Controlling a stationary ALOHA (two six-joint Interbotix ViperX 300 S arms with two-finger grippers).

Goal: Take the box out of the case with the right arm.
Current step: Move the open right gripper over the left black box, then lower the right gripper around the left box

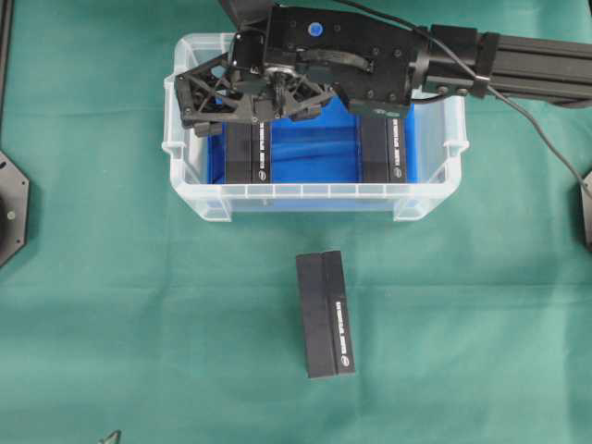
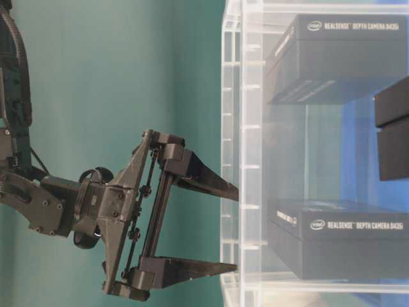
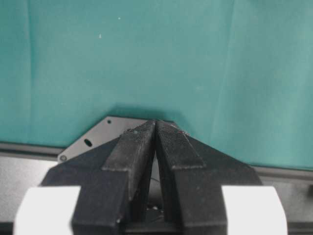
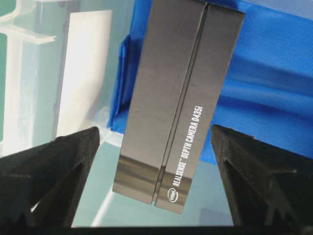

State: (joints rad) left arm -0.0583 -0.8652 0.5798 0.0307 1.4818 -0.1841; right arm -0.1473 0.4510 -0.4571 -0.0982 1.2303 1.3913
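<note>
The case (image 1: 305, 191) is a clear bin with a blue lining, and two black boxes lie in it. My right gripper (image 1: 254, 118) hangs over the left box (image 1: 248, 155), open, with a finger on each side and nothing gripped. The right wrist view shows that box (image 4: 171, 107) between the spread fingers (image 4: 54, 166), a gap on both sides. At table level the right gripper (image 2: 233, 230) stands open, its tips at the case wall (image 2: 233, 96). The second box (image 1: 384, 148) lies at the case's right end. My left gripper (image 3: 155, 122) is shut on nothing above green cloth.
Another black box (image 1: 326, 313) lies on the green cloth in front of the case. The right arm's black cable (image 1: 546, 139) trails to the right. A dark arm base (image 1: 11, 208) sits at the left edge.
</note>
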